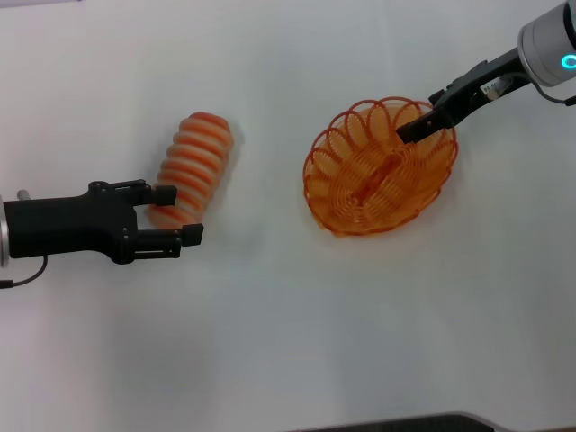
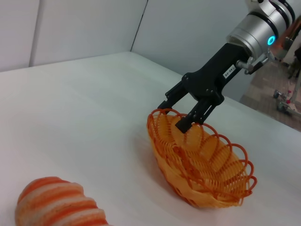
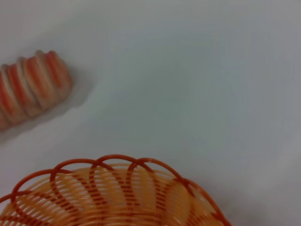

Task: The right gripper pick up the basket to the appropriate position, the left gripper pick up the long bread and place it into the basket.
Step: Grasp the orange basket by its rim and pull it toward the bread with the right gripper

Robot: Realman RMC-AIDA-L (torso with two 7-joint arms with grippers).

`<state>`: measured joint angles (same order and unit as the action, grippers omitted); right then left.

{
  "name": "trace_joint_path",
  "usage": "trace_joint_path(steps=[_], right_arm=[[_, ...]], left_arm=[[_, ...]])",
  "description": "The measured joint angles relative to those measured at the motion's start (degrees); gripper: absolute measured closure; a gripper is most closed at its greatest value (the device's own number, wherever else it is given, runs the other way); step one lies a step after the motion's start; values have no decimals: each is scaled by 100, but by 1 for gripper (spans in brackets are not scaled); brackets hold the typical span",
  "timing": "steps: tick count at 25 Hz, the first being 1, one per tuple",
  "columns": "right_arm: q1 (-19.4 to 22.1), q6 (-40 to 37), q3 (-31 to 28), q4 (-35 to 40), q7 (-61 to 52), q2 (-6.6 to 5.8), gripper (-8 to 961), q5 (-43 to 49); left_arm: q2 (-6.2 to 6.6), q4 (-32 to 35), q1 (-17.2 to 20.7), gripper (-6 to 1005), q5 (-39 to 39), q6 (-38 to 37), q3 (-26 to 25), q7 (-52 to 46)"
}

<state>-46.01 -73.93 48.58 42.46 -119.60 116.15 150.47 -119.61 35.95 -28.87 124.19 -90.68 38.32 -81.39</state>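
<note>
The long bread (image 1: 195,164), ribbed in orange and cream, lies on the white table left of centre. Its near end sits below the fingers of my left gripper (image 1: 178,216), which is open above it. The bread also shows in the left wrist view (image 2: 55,203) and the right wrist view (image 3: 33,84). The orange wire basket (image 1: 360,193) rests right of centre. My right gripper (image 1: 421,126) is at its far right rim, open, with one finger inside the rim and one outside, as the left wrist view shows (image 2: 176,115). The basket (image 2: 207,165) holds nothing.
The white table (image 1: 270,342) surrounds both objects. A dark edge (image 1: 432,423) shows at the table's front. In the left wrist view, grey wall panels (image 2: 84,28) stand behind the table.
</note>
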Motion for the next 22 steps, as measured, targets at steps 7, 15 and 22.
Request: trace_joint_path(steps=[7,15,22], right_arm=[[16,124,27,-1,-2,37,69,122],[13,373,86,13,-52,107,163,205],[-14,524,103,-1,-62,210,445,495]], left_arm=[[-1,0,0,188,0,-20,-1,-53],[-1,0,-8,188,0,-19,22,-61],[-14,0,-6,187,0,-11,32,-61]])
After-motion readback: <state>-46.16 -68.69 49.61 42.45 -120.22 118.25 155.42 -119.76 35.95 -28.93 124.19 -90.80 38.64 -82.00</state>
